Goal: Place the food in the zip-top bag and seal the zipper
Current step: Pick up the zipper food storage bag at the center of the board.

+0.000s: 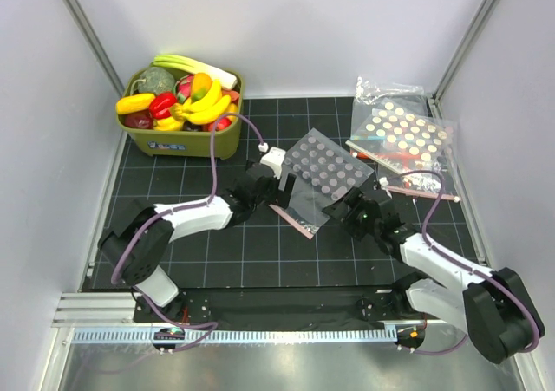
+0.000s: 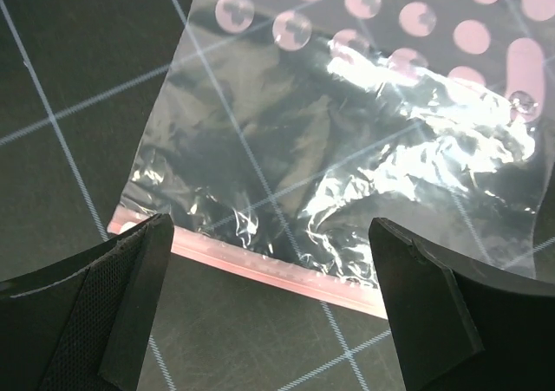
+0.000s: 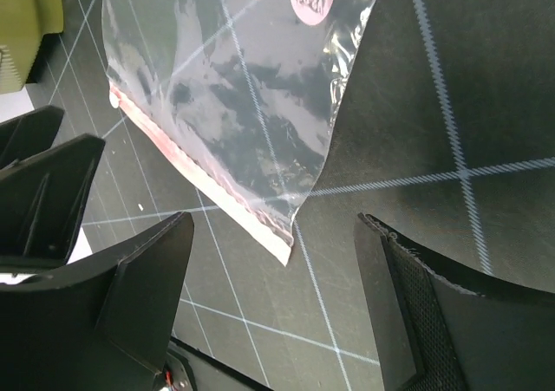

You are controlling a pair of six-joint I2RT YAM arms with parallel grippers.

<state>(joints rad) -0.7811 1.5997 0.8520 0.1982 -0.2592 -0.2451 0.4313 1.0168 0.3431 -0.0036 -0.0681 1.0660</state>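
At ten o'clock on the black gridded mat (image 1: pixel 260 252), an olive-green plastic tub (image 1: pixel 182 144) holds the glossy plastic toy food (image 1: pixel 195 101), with a yellow banana bunch (image 1: pixel 208 107) on top. The left gripper (image 2: pixel 269 313) hangs with its fingers spread wide over the thin pinkish-red zipper (image 2: pixel 260 267). That strip runs along the seven o'clock edge of the clear, crinkly zip-top bag (image 1: pixel 316 187), which lies flat mid-mat. At the bag's four o'clock the right gripper (image 3: pixel 273 226) is equally spread, framing the zipper's end corner. Larger clear dotted bags (image 1: pixel 403 135) lie at two o'clock.
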